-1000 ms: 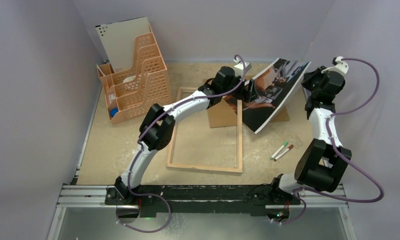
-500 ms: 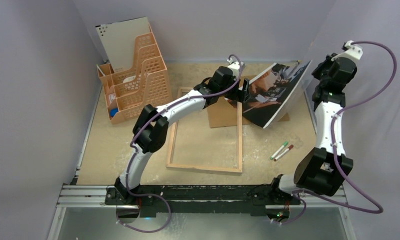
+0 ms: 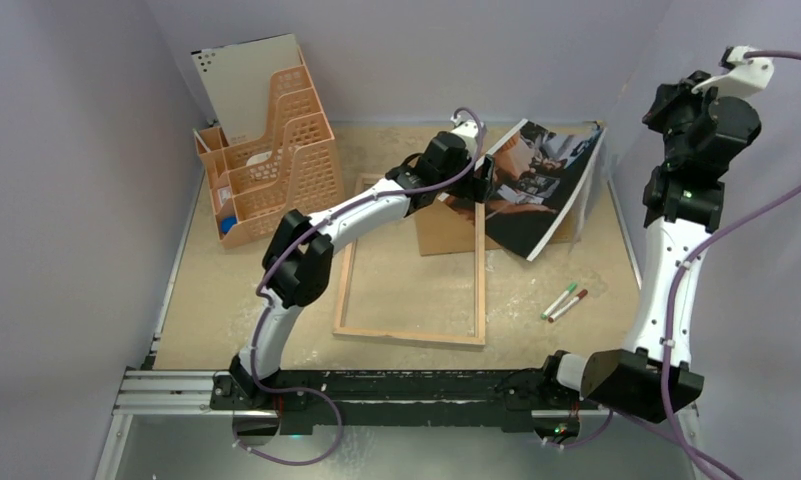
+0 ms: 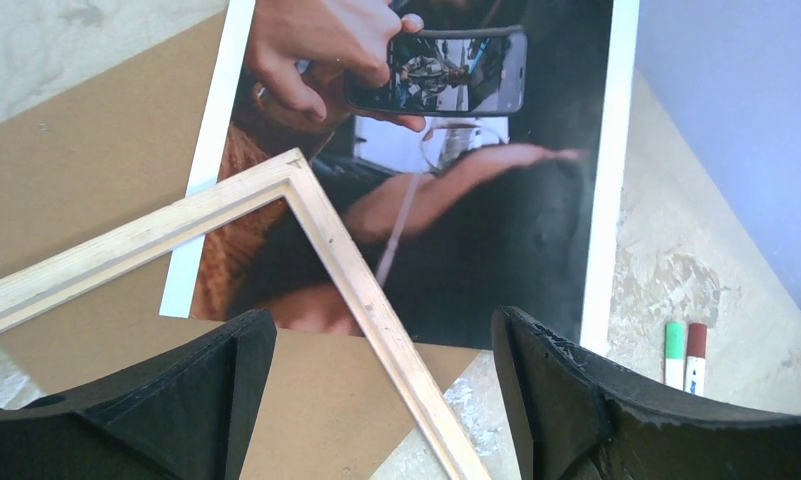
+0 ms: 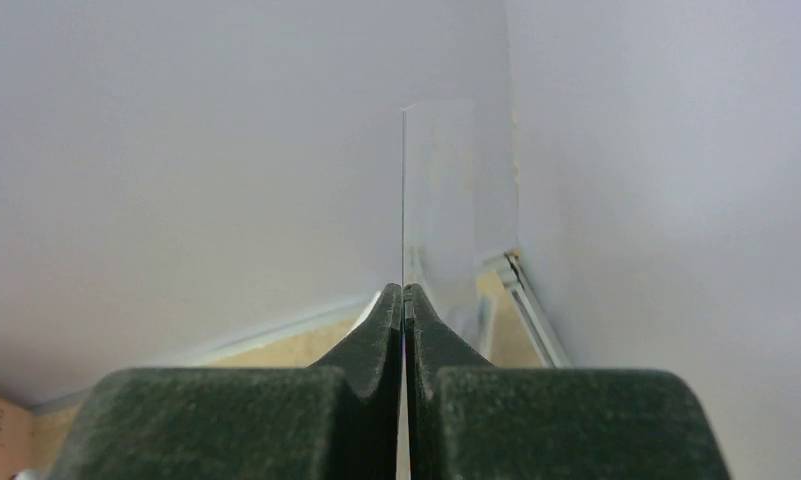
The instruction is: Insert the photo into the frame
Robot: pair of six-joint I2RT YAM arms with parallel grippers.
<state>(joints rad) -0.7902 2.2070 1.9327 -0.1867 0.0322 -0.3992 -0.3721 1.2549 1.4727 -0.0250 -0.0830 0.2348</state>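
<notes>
Glossy print on the table: I am watching the photo [image 3: 546, 180] resting tilted on the far right part of the chipboard table [image 3: 226, 300]. Its picture side is facing the overhead camera, its upper edge is rising near the right wall, and its lower corner is dipping toward the tabletop.

On the right gripper [image 5: 404, 290], the fingers are pressing together on a thin sheet seen edge-on. I am reading this sheet as a clear film coming off the photo. The right arm is standing tall at the right side.

On the left gripper [image 4: 381, 320], the fingers are standing wide apart with nothing between them, hovering over the far right corner of the frame [image 3: 411, 335]. They are not touching anything.

The frame is lying flat at the table's centre with its light wood rim up. Its far right corner is overlapping the brown hardboard sheet [image 3: 446, 238] and, in the left wrist view, is crossing in front of the photo's lower part. The photo is not yet sitting in the frame.

Two markers [image 3: 564, 300], one green-capped and one red-capped, are lying side by side on the table to the right of the frame. An orange file organiser [image 3: 276, 170] is standing at far left with a cream board [image 3: 246, 85] leaning in it.
</notes>
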